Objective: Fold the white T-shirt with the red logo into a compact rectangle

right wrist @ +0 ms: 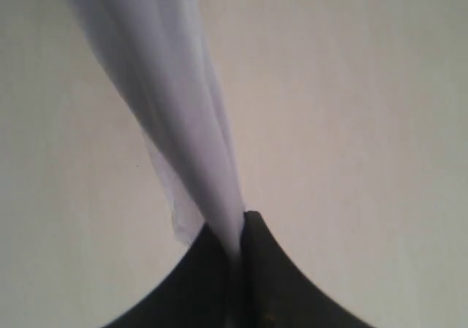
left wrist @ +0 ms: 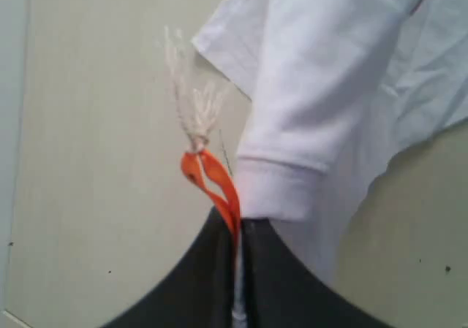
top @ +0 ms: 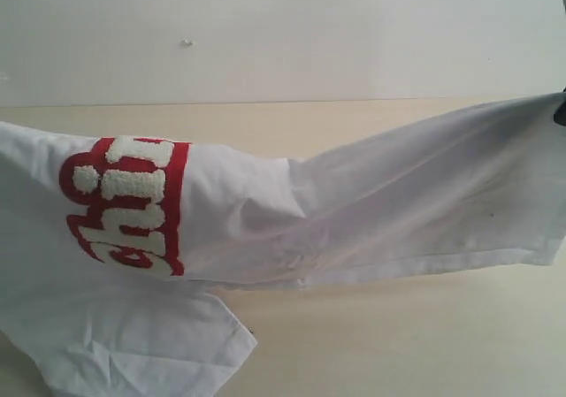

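Observation:
The white T-shirt [top: 354,211] hangs stretched across the exterior view, lifted off the tan table [top: 398,344], its red-outlined fuzzy lettering [top: 128,202] at the left and a sleeve [top: 124,344] drooping onto the table. My left gripper [left wrist: 239,229] is shut on the shirt's neck band [left wrist: 281,189], with the orange neck tag [left wrist: 212,178] pinched between its dark fingers [left wrist: 197,284]; it is out of the exterior view. My right gripper [right wrist: 240,233] is shut on a bunched white edge of the T-shirt [right wrist: 183,109], and only a dark bit of it [top: 560,110] shows at the right edge.
A frayed cream string [left wrist: 191,94] sticks out from the orange tag. A pale wall [top: 283,26] rises behind the table's far edge. Bare tabletop shows below the hanging shirt at the front right.

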Motion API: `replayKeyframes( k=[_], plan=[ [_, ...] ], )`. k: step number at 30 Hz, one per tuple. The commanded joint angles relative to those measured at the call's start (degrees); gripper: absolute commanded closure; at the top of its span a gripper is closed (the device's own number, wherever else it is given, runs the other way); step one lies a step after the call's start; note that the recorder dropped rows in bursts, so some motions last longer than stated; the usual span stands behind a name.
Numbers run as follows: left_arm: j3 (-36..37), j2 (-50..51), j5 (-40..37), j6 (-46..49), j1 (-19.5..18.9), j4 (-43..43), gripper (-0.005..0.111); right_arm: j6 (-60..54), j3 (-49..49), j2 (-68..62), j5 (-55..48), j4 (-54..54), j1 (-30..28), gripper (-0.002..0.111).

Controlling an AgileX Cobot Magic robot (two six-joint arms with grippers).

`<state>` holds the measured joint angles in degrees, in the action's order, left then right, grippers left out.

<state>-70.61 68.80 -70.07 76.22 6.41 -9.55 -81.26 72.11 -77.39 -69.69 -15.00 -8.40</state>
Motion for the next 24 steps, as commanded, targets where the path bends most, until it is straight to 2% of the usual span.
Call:
replayKeyframes(
  k=[1,5,10,19,22,24],
  plan=[
    [0.1,-5.3,0.1,-5.1,0.5,-2.7,0.107,1.1,-2.6,6.8,-0.3,-1.5,-0.3,0.108],
    [1.9,-9.0,0.1,-8.7,0.5,-2.1,0.107,2.6,-2.6,12.1,-0.3,-0.3,-0.3,0.108],
    [5.3,-11.7,0.1,-12.7,-0.5,6.9,0.107,8.1,-2.6,14.0,-0.3,8.4,-0.3,0.108],
    [5.1,-19.8,0.1,-20.7,-1.3,3.9,0.107,7.6,-2.6,18.1,-0.3,-4.7,-0.3,0.108],
    [5.1,-22.5,0.1,-22.9,-0.8,0.6,0.107,13.0,-2.6,19.4,-0.3,-0.8,4.5,0.108],
    [5.1,-23.0,0.1,-25.3,0.8,1.6,0.107,16.5,-2.8,19.3,-0.3,3.9,6.9,0.108]
  ],
)
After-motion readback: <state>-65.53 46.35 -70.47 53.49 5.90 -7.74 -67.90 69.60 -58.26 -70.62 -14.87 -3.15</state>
